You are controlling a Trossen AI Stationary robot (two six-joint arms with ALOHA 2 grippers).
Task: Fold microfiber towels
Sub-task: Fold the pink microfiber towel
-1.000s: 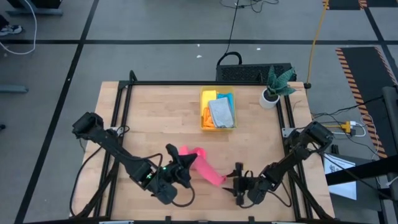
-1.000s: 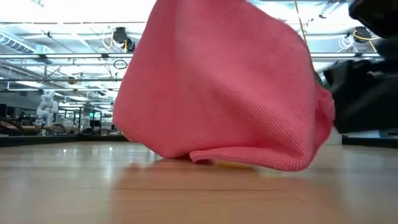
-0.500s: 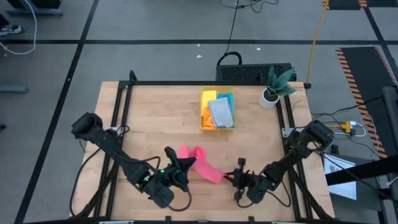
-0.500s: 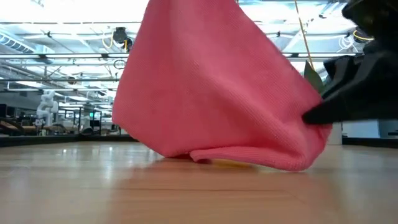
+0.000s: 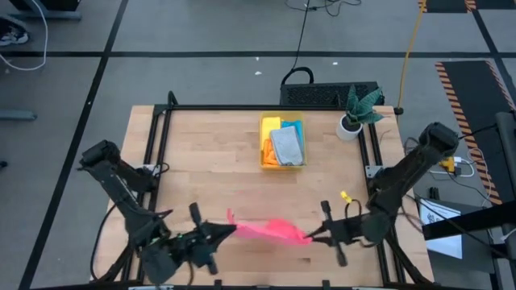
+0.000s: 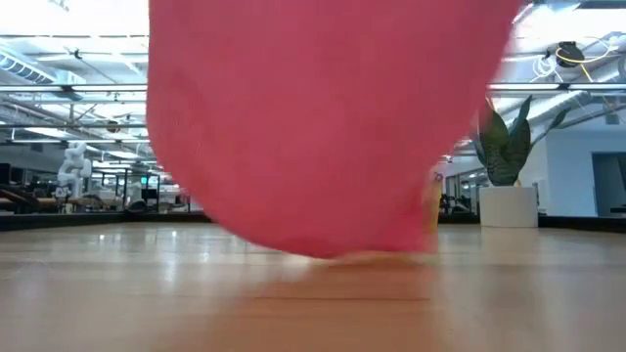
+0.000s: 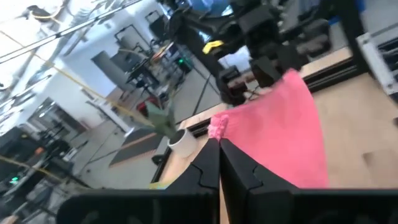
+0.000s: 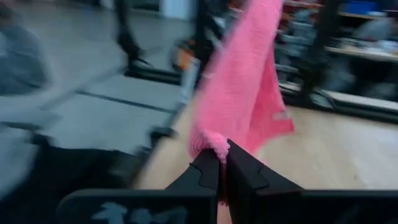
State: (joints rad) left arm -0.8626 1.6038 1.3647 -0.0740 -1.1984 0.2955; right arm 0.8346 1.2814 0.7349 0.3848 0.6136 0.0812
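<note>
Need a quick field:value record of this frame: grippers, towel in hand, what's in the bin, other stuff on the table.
left gripper: shut on one corner of the pink towel, near the table's front edge
right gripper: shut on the opposite corner
pink towel: stretched between both grippers, lifted, hanging in the low view
yellow bin: mid-table toward the back; holds grey towel on top, with yellow, orange and blue cloth showing around it
plant: white pot, table's back right corner
</note>
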